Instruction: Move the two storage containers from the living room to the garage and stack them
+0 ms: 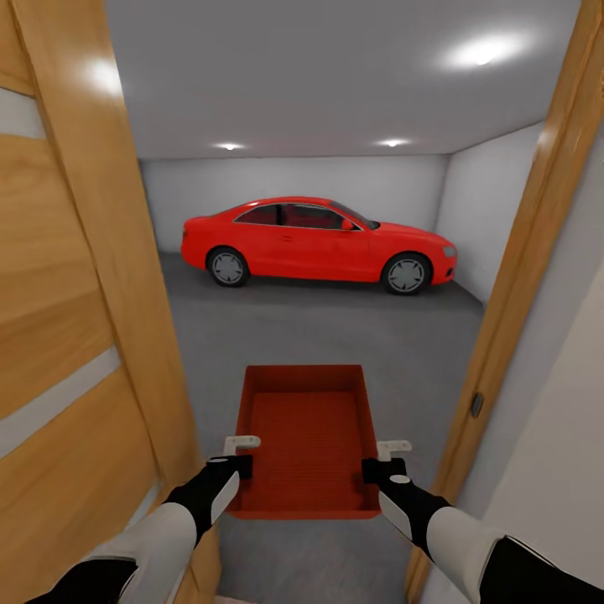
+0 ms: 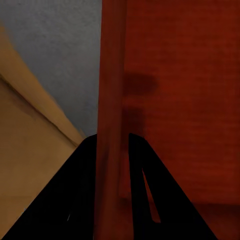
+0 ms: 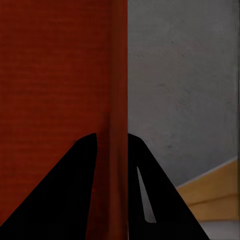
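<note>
Storage container (image 1: 308, 436) carried in the doorway, long axis pointing toward the red car (image 1: 319, 243); left claw (image 1: 237, 454) and right claw (image 1: 382, 458) each clamp one side wall, above garage floor (image 1: 335, 335).

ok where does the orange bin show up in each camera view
head view: storage container low centre, held between the left hand and right hand.
left wrist view: its wall runs up between the fingers.
right wrist view: its wall, likewise.
shared landmark: grey garage floor.
</note>
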